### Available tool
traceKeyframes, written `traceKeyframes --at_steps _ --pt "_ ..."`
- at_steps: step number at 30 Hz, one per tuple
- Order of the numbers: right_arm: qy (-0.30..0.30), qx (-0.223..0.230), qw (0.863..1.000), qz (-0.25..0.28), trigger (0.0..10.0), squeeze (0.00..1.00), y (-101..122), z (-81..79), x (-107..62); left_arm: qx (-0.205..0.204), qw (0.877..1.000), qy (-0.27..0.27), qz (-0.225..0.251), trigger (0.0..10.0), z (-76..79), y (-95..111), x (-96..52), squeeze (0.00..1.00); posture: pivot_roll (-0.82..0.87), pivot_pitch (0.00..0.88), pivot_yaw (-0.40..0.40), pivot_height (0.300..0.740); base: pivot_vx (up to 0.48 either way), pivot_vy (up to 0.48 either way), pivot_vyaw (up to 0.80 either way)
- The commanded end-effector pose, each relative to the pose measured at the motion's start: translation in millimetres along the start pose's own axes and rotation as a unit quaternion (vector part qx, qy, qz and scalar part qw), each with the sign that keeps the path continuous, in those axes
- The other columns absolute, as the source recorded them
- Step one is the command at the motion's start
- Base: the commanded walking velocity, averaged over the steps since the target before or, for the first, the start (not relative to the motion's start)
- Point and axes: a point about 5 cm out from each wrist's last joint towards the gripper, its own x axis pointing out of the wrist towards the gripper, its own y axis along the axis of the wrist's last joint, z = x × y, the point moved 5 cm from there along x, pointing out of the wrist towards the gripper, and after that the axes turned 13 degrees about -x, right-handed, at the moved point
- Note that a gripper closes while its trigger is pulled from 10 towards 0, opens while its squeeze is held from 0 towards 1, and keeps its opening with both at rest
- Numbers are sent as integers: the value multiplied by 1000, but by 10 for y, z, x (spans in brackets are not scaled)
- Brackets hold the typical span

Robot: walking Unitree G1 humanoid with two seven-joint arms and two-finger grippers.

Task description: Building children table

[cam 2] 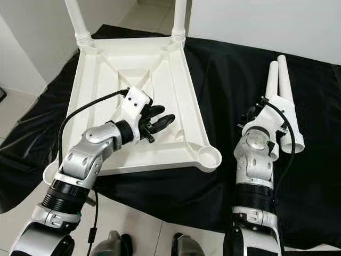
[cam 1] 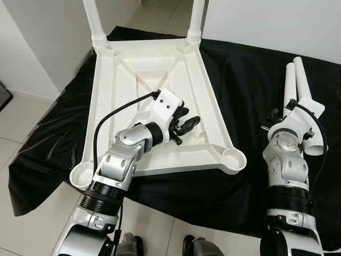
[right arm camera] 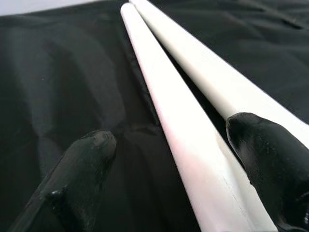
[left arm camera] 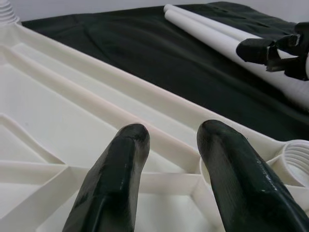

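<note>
— How is the children's table placed?

— The white tabletop is laid upside down on a black cloth, its ribbed underside turned up. Two white legs are already fitted at the far corners: the far left leg and the far right leg, both standing upright. The two near corners show open round sockets — the near right socket and the near left socket.

— And the remaining legs?

— Two loose legs are laid side by side on the cloth, to the right of the tabletop and well apart from it, close together at their far ends, with a gap opening towards the near ends.

— Where is the left gripper seen?

— The left gripper is held over the underside of the tabletop, just inside the near right part of the frame. Its fingers are parted with a clear gap between them, and nothing is held; the ribs of the tabletop are seen beneath them.

— And the right one?

— The right gripper is placed at the near ends of the loose legs. In the right wrist view its two fingers are spread wide, with one leg lying between them and the second leg running by the far finger. Whether the pads are touching the leg cannot be told; no grip is seen to be closed on it.

— What lies around the cloth?

— A pale tiled floor and white walls are seen around it.
</note>
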Motion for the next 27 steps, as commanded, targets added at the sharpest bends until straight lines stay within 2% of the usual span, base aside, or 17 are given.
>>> traceKeyframes --at_steps 1,6,17,25,26,27 --pt "1 5 1000 -27 10000 0 -71 -7 -2 3 1000 -9 -6 10000 42 -6 -7 0 6 140 -13 740 0 0 0" --pt "12 5 998 -61 10000 0 -60 -37 -7 7 1000 -3 -5 10000 36 9 -16 0 6 134 -14 740 0 0 0" --pt "15 -10 998 -68 10000 0 -42 -42 -11 11 1000 3 -3 10000 31 19 -28 0 9 126 -16 740 0 0 0" --pt "-34 16 998 -51 10000 0 78 127 -11 4 1000 4 -5 10000 34 16 -31 0 8 133 -12 740 0 0 0" --pt "-61 14 997 -51 10000 0 69 230 5 4 1000 5 -6 10000 33 6 -31 0 7 136 -12 740 0 0 0" --pt "-66 13 996 -55 10000 0 53 252 10 4 1000 5 -6 10000 32 3 -30 0 7 136 -12 740 0 0 0"
